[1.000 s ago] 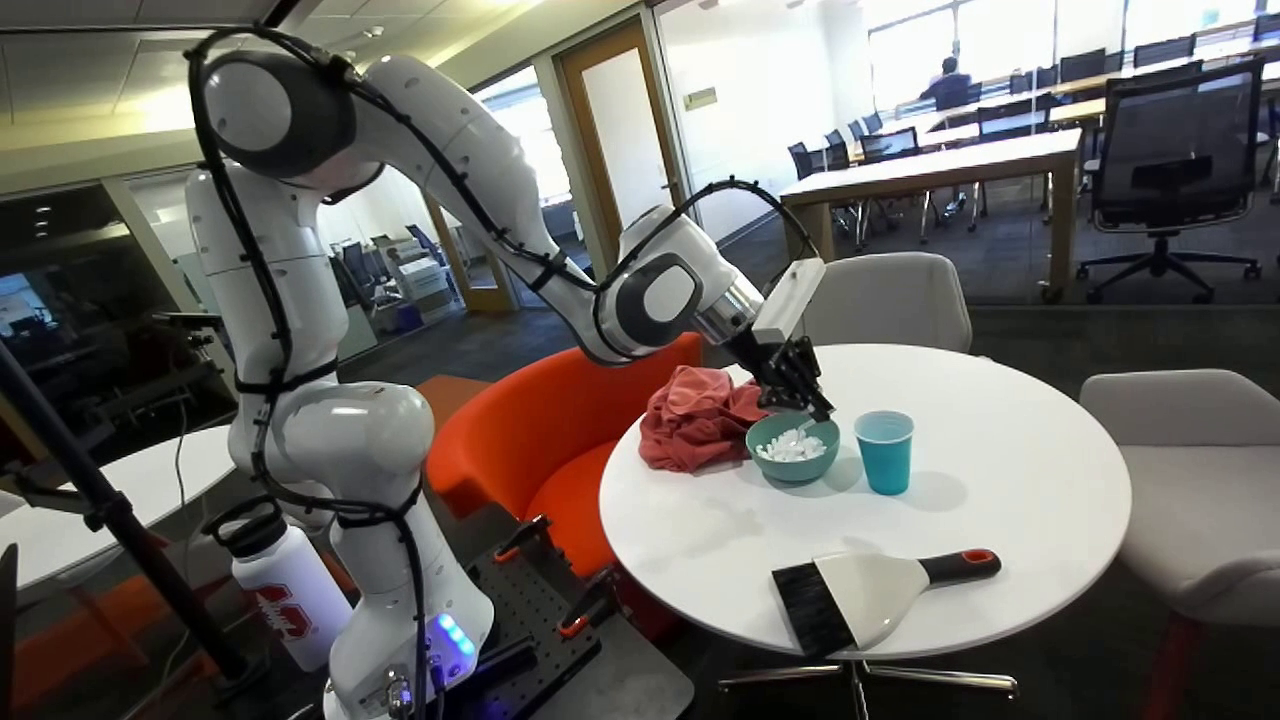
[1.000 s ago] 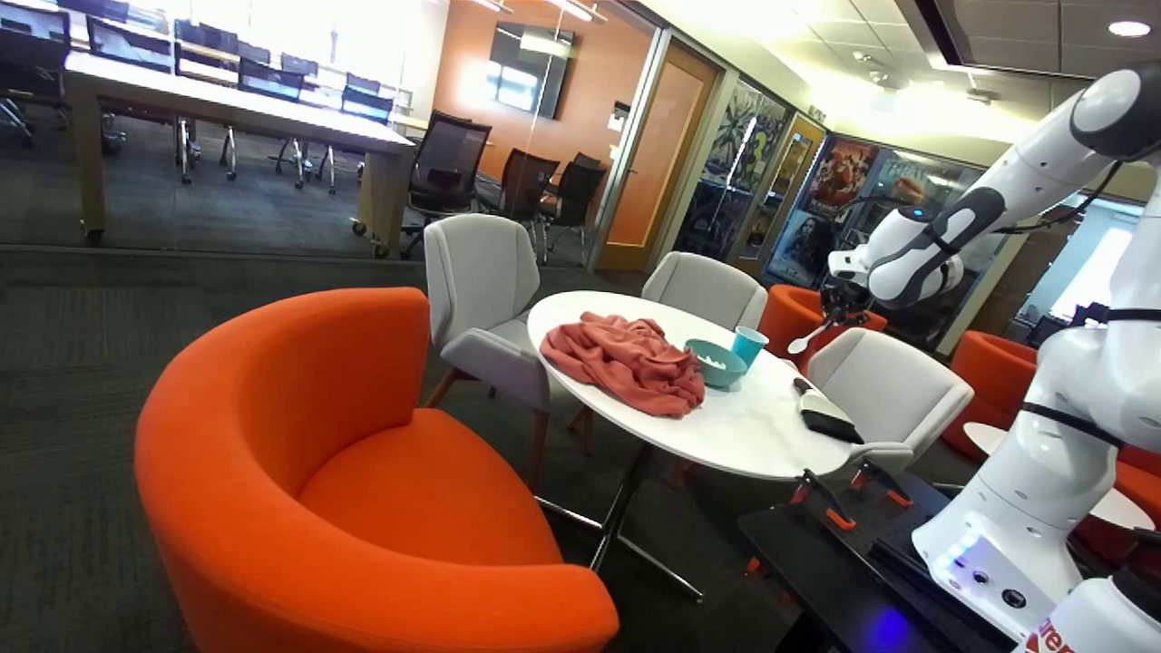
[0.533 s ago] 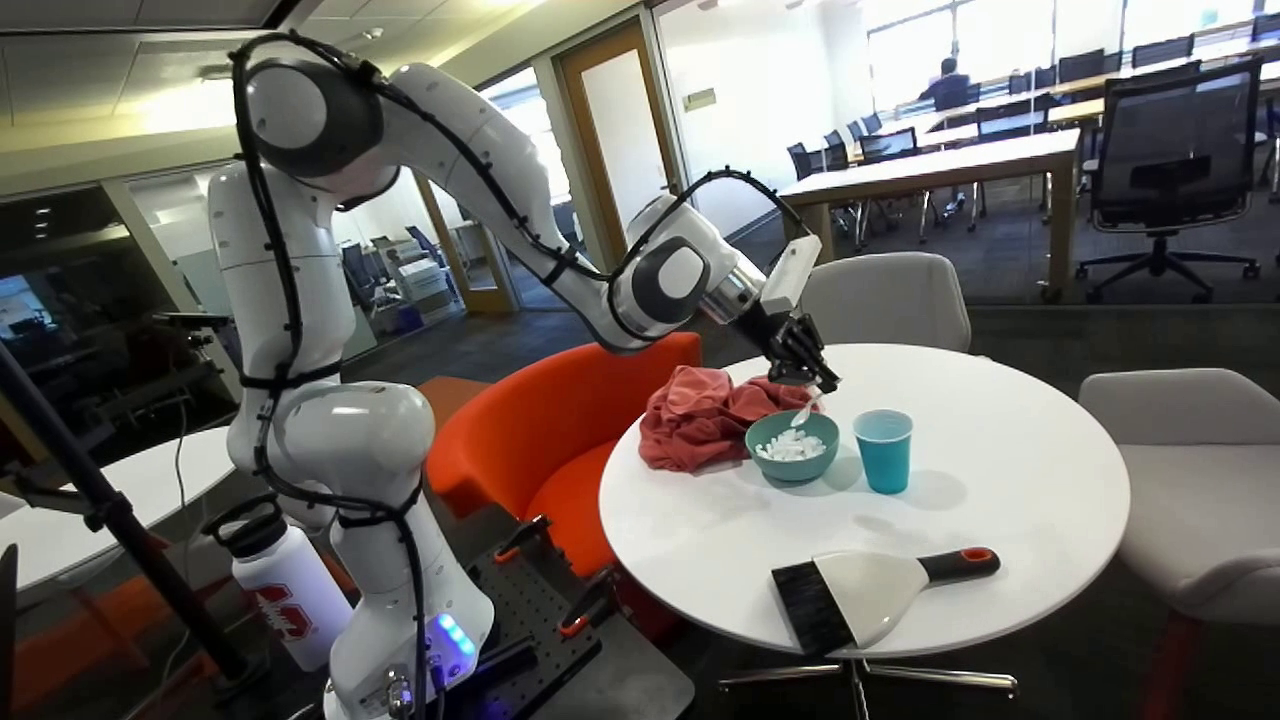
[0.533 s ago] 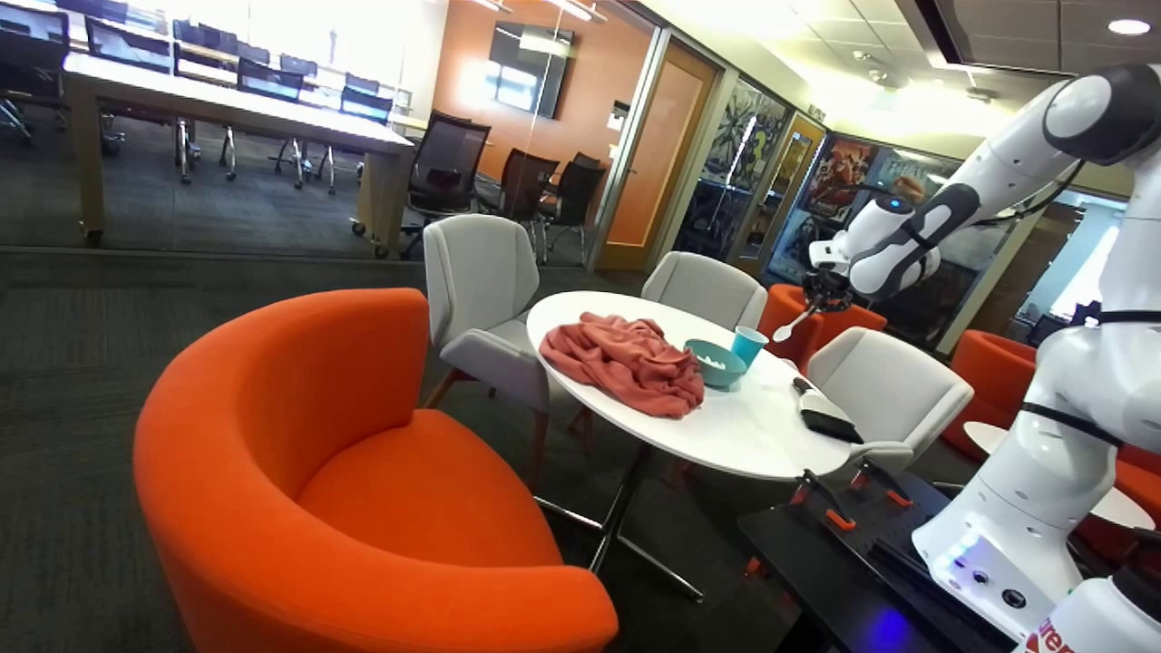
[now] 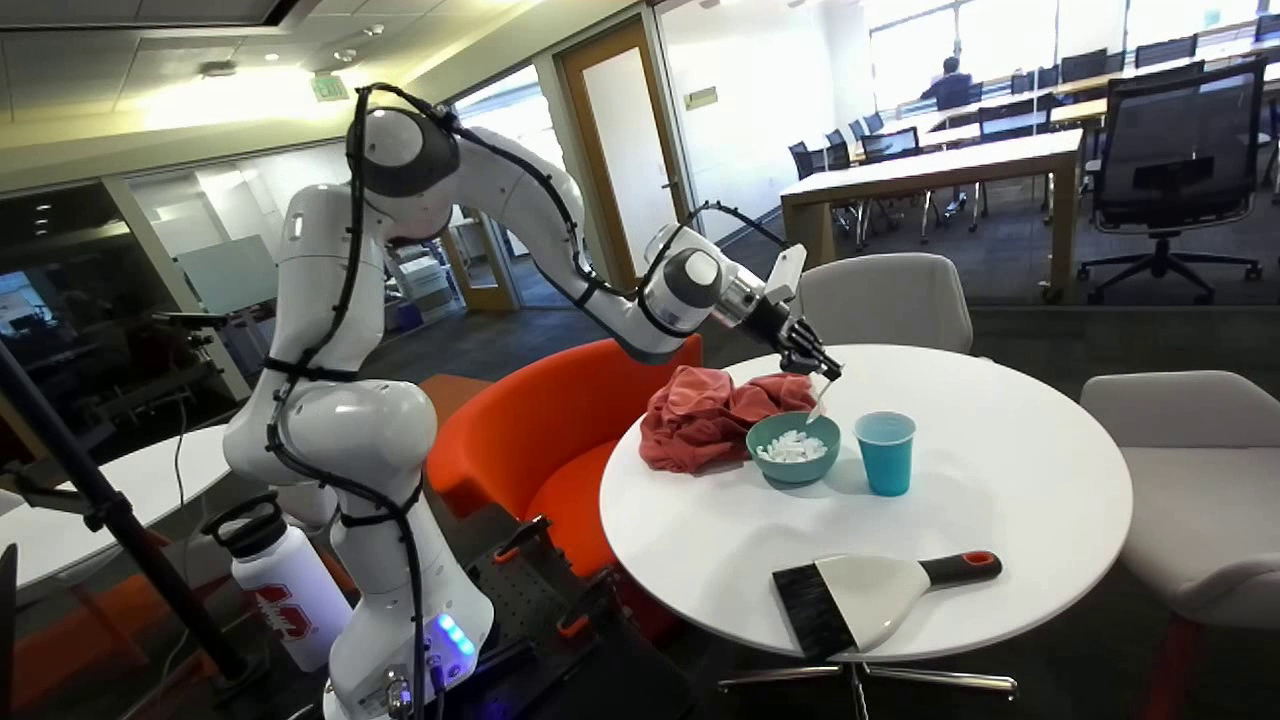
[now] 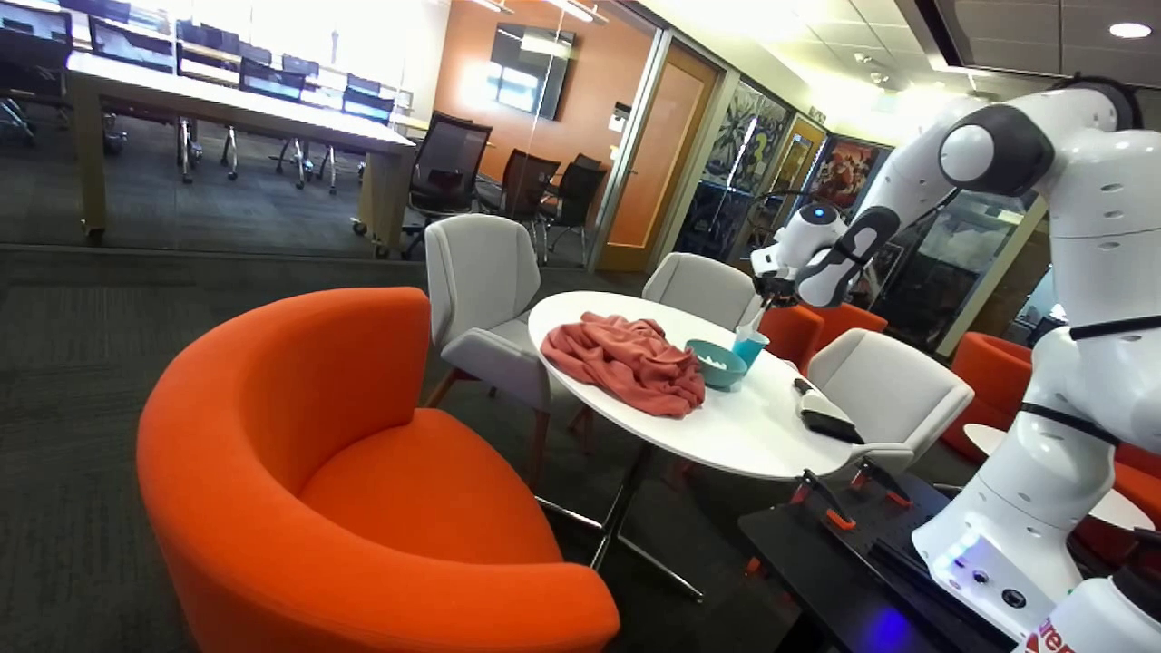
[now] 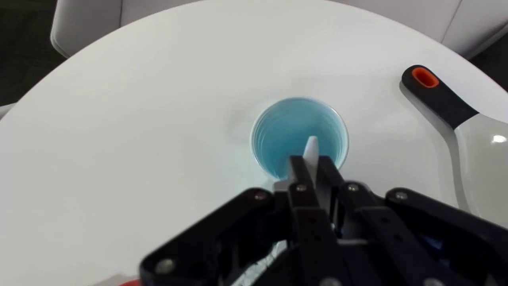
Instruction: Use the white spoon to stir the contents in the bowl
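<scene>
My gripper (image 7: 311,161) is shut on the white spoon (image 7: 312,146), whose pale handle end pokes out between the fingertips in the wrist view. In an exterior view the spoon (image 5: 817,410) slants down from the gripper (image 5: 832,372), its lower end overlapping the far rim of the teal bowl (image 5: 790,475). White pieces (image 5: 792,447) fill the bowl's bottom. From another angle the spoon (image 6: 750,328) overlaps the cup's rim, beside the bowl (image 6: 726,377). I cannot tell whether it touches either. My fingers mostly hide the bowl in the wrist view.
A bright cyan cup (image 5: 885,462) stands close beside the bowl, directly beyond my fingertips. Against the bowl's other side lies a crumpled red cloth (image 5: 685,430). A black-and-white brush (image 5: 890,595) rests near the round white table's (image 5: 1000,490) edge. Chairs surround the table.
The arm has swung across toward the bowl and cup, carrying the spoon. In an exterior view the spoon has shifted from over the white pieces to the bowl's far rim. The grip is unchanged.
</scene>
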You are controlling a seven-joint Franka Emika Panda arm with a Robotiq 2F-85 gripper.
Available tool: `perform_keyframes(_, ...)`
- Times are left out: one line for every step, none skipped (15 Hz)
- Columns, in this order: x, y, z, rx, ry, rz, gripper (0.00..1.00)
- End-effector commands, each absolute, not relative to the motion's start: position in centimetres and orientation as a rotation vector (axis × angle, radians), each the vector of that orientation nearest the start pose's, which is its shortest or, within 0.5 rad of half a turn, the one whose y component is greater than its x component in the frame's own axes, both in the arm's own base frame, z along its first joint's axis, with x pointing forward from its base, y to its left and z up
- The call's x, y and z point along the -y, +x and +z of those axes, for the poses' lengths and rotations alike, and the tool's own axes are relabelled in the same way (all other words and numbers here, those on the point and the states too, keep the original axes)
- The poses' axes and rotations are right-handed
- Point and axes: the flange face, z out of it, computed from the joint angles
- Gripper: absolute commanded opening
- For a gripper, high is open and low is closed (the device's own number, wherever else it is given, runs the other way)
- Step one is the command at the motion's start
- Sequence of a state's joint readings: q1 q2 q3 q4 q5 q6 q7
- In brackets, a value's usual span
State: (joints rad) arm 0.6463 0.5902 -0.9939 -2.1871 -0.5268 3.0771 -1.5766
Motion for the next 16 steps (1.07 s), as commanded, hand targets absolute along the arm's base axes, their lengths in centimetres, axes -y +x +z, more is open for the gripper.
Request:
perform_keyframes(12.8,59.8,24.9,-1.975,1.272,-0.358,0.03)
perform_keyframes(12.3,60.0,24.5,-1.965,1.261,-0.348,0.03)
perform_keyframes(11.8,60.2,24.1,-1.957,1.251,-0.335,0.03)
perform_keyframes(11.4,60.4,23.7,-1.953,1.246,-0.329,0.03)
perform_keyframes(10.9,60.5,23.2,-1.949,1.241,-0.318,0.03)
perform_keyframes(10.6,60.6,22.6,-1.948,1.234,-0.315,0.03)
perform_keyframes(10.2,60.6,22.1,-1.946,1.229,-0.310,0.03)
perform_keyframes(9.9,60.7,21.6,-1.947,1.227,-0.305,0.03)
perform_keyframes(9.6,60.7,21.2,-1.947,1.224,-0.301,0.03)
perform_keyframes(9.3,60.8,20.7,-1.949,1.221,-0.296,0.03)
perform_keyframes(9.0,60.9,20.4,-1.948,1.216,-0.292,0.03)
perform_keyframes(8.7,61.0,20.1,-1.949,1.210,-0.282,0.03)
perform_keyframes(8.4,61.1,19.9,-1.951,1.203,-0.267,0.03)
perform_keyframes(8.0,61.1,19.6,-1.958,1.198,-0.247,0.03)
perform_keyframes(7.6,61.3,19.3,-1.961,1.191,-0.232,0.03)
perform_keyframes(7.3,61.3,18.9,-1.978,1.184,-0.218,0.03)
